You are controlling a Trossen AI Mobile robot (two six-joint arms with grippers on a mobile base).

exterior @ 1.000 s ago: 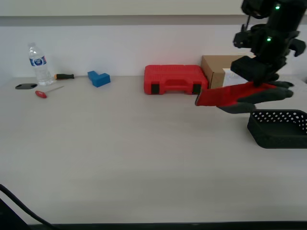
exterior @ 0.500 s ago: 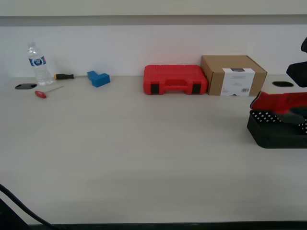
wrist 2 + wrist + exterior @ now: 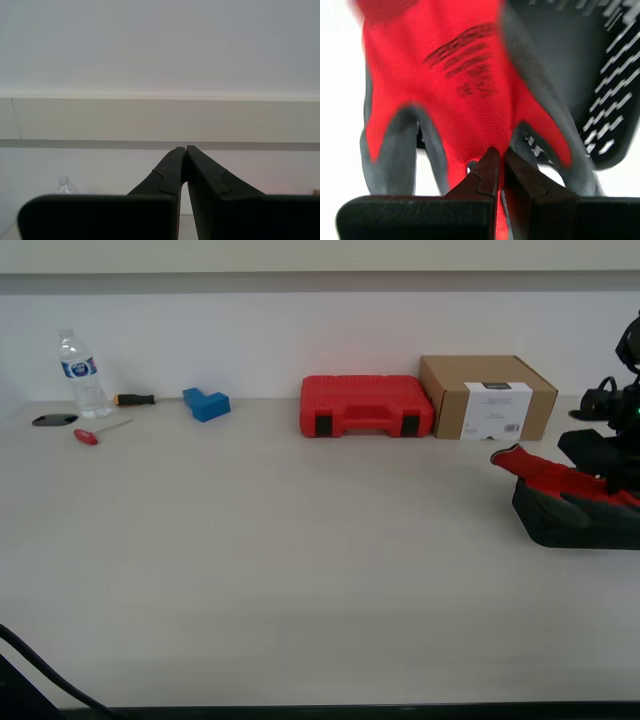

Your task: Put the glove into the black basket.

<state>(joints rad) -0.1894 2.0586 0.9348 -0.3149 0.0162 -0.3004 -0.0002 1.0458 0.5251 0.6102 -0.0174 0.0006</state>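
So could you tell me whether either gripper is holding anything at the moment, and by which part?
My first gripper is shut on the glove, pinching the red knit between two of its fingers, above the black basket. My second gripper is shut on nothing.

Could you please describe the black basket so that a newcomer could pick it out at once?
Follow the long pale table to the exterior view's right edge, past the red toolcase and cardboard box. The black basket sits there, low and dark, the only container with the glove draped across it.
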